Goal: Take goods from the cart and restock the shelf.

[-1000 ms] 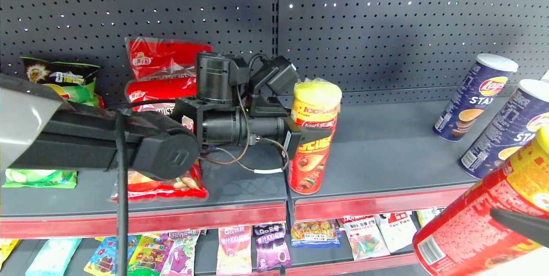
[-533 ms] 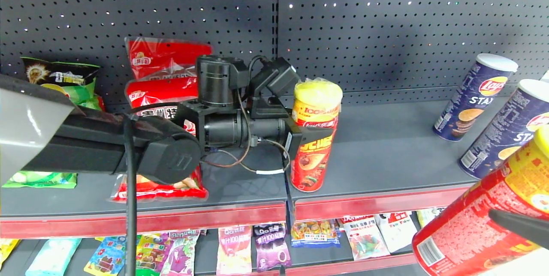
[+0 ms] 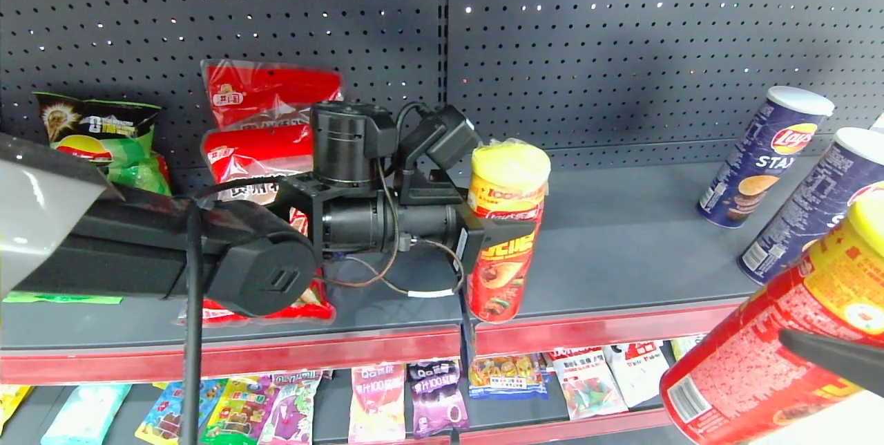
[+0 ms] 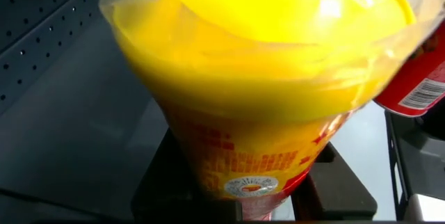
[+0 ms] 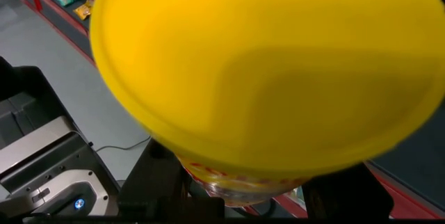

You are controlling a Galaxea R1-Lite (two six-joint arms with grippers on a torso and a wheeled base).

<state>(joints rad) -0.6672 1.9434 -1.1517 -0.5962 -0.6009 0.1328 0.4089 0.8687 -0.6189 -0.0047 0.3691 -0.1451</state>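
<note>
Left gripper (image 3: 509,226) is clamping a red can (image 3: 506,179), yellow lid upward, at the middle of the shelf's (image 3: 621,238) front edge. Right gripper (image 3: 825,356) is gripping a second red can (image 3: 753,355), tilted, forward of the shelf's right front corner. Blue cans (image 3: 763,155) are standing near the right edge.

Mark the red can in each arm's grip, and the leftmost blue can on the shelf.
left arm's red can (image 3: 494,285): head view, lower red label.
right arm's red can (image 3: 749,362): head view, red side wall.
leftmost blue can (image 3: 760,155): head view, middle of the body.
</note>
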